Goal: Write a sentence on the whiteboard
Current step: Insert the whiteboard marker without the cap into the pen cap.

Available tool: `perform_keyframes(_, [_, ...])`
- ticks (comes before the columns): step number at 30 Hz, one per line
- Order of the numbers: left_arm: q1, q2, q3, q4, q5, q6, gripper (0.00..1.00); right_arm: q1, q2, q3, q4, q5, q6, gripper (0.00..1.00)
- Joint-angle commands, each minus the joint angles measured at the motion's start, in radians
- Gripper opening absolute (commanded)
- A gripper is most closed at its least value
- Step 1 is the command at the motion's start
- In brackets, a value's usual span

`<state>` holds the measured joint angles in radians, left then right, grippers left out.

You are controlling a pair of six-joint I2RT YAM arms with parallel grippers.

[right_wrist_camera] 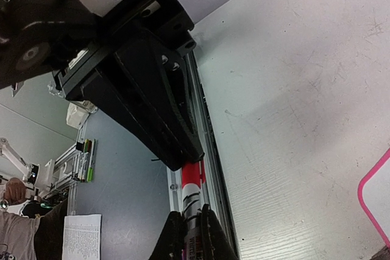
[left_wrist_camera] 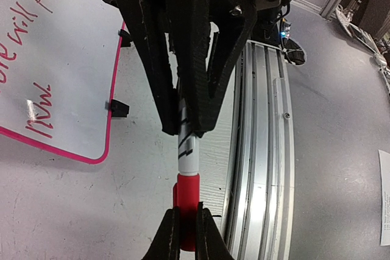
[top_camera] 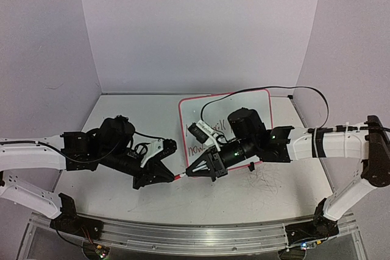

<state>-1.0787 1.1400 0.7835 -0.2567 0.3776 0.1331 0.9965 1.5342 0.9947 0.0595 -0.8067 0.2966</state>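
The whiteboard (top_camera: 250, 105) lies flat at the back centre of the table, pink-rimmed, and the red sentence (top_camera: 196, 148) is partly hidden under my right arm. In the left wrist view the whiteboard (left_wrist_camera: 67, 65) shows red words (left_wrist_camera: 38, 120). A white marker (left_wrist_camera: 187, 149) with a red cap (left_wrist_camera: 186, 196) hangs level between both grippers, in front of the board. My left gripper (left_wrist_camera: 187, 232) is shut on the cap. My right gripper (right_wrist_camera: 194, 235) is shut on the marker barrel (right_wrist_camera: 195, 202), close behind the cap (right_wrist_camera: 191, 178). Both grippers meet tip to tip at the marker (top_camera: 181, 176).
An aluminium rail (top_camera: 183, 235) runs along the table's near edge. Two black clip feet (left_wrist_camera: 119, 109) stick out from the board's edge. A black cable (top_camera: 292, 89) arches over the board. Faint scribbles (top_camera: 268, 181) mark the table.
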Motion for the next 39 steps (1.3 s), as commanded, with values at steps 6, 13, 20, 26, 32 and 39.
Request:
perform_keyframes(6, [-0.025,0.027,0.102,0.1,-0.13,0.046,0.0,0.016,0.029,0.016,0.108,-0.068,0.069,0.0])
perform_keyframes(13, [-0.054,0.037,0.119,0.102,-0.224,0.053,0.0,0.018,0.041,-0.001,0.159,-0.055,0.161,0.0])
perform_keyframes(20, [-0.086,0.055,0.128,0.103,-0.322,0.057,0.0,0.018,0.041,-0.031,0.254,-0.032,0.298,0.0])
perform_keyframes(26, [-0.106,0.057,0.128,0.108,-0.405,0.036,0.0,0.019,0.044,-0.087,0.35,-0.001,0.415,0.0])
perform_keyframes(32, [-0.105,-0.035,0.104,0.109,-0.545,-0.079,0.22,0.018,-0.02,-0.164,0.346,0.193,0.348,0.0])
perform_keyframes(39, [-0.105,-0.258,0.047,0.097,-0.629,-0.326,0.76,0.094,0.032,-0.179,0.315,0.501,0.112,0.0])
